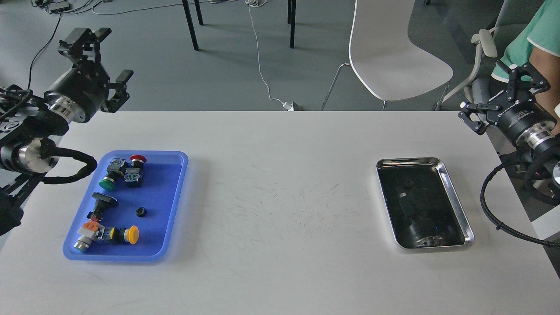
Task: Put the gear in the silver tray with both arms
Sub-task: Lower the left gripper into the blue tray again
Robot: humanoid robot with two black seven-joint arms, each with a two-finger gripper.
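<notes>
White table holds 2 trays, 1 gear.

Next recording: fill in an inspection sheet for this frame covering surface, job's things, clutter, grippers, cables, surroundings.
Surface: white table, fine scuffs mid-table.
Job's things: silver tray at right, nothing in it; small black gear in the blue tray at left.
Clutter: push buttons, red, green, yellow, in the blue tray.
Grippers: left gripper open, right gripper open, both off the table.
Cables: white cable on floor.
Surroundings: white chair, seated person.
</notes>
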